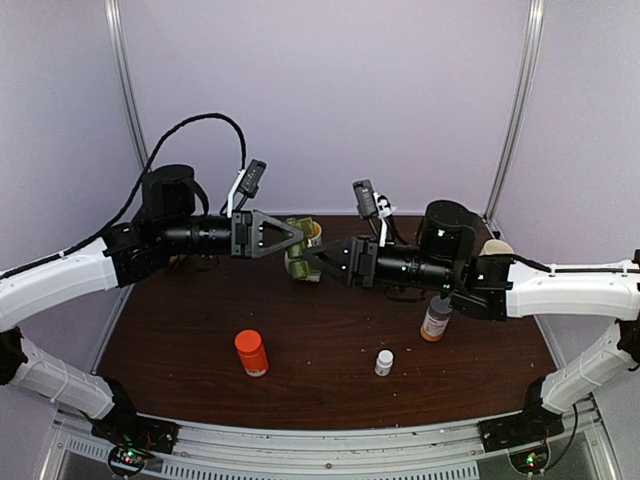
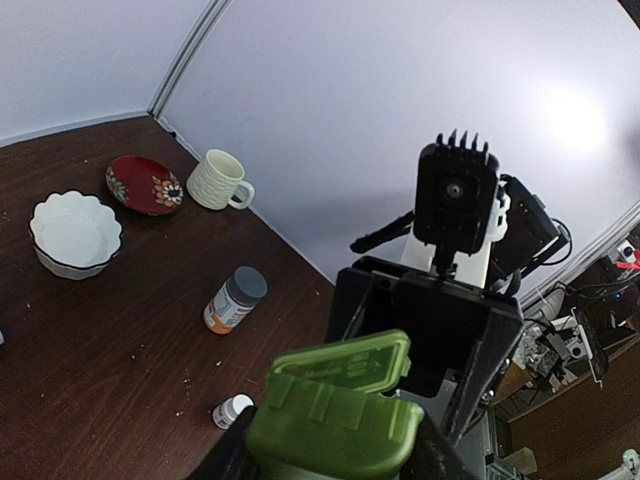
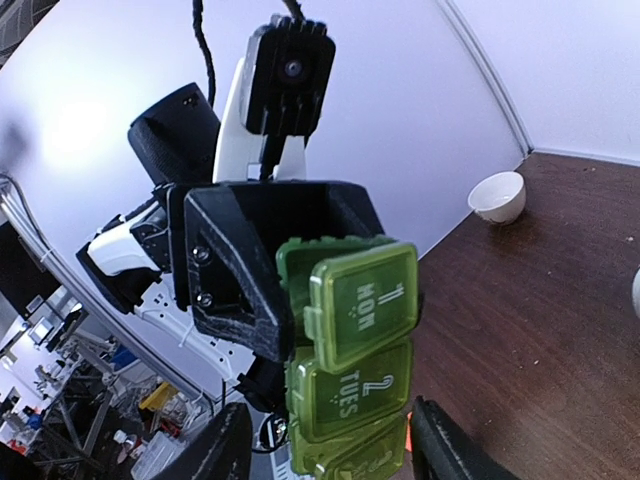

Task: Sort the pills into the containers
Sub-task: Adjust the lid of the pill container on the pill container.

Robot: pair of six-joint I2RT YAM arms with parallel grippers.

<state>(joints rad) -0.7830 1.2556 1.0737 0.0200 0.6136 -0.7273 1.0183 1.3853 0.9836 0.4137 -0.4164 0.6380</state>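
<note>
The pill box (image 3: 350,392) hangs in the air above the far middle of the desk (image 1: 320,395), lengthwise between my two arms and not far from the back wall. It is green, its lids face the right wrist camera, and the MON lid (image 3: 366,303) stands lifted from its compartment while the TUES lid (image 3: 348,388) lies flat. My left gripper (image 1: 290,237) pinches the box at its MON end, with the black jaws clamped on the box's sides. My right gripper (image 1: 312,258) comes at it from the other side with its fingers (image 3: 228,445) spread, one on each side of the box, and I see a gap on both sides. The two wrists nearly meet there, so room around the box is tight. Below and nearer to me the desk is roomier: an orange bottle (image 1: 251,352) stands left of centre and a tiny white bottle (image 1: 384,362) right of centre, well apart, with bare wood between them. A grey-capped bottle (image 2: 235,300) stands just under my right forearm. Along the wall edge on that side sit a white scalloped bowl (image 2: 75,232), a red plate (image 2: 145,185) and a cream mug (image 2: 220,180), near one another.
</note>
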